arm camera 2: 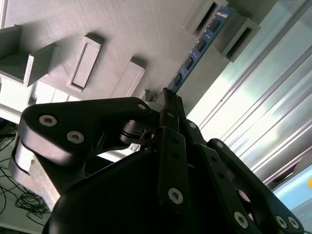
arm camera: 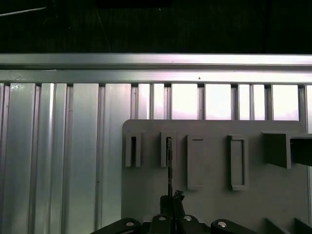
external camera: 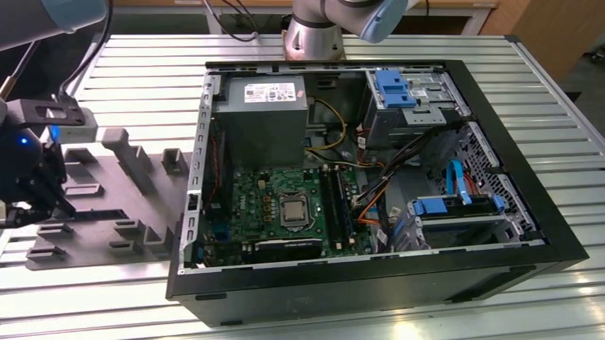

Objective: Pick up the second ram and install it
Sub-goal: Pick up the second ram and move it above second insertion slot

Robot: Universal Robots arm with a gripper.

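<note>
Blue second ram sits clamped in end effector.

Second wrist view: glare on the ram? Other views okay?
Second wrist view: glare washes the slats beside the ram, itself evenly lit; gripper dark. First wrist view: bright slats, ram a dark edge-on line. Exterior view: even light, case interior shadowed.

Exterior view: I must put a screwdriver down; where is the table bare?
Bare table slats lie between the fixture plate and the arm's base, and past the computer case at the exterior view's right. Crowded: the plate, where the gripper holds the second ram.
</note>
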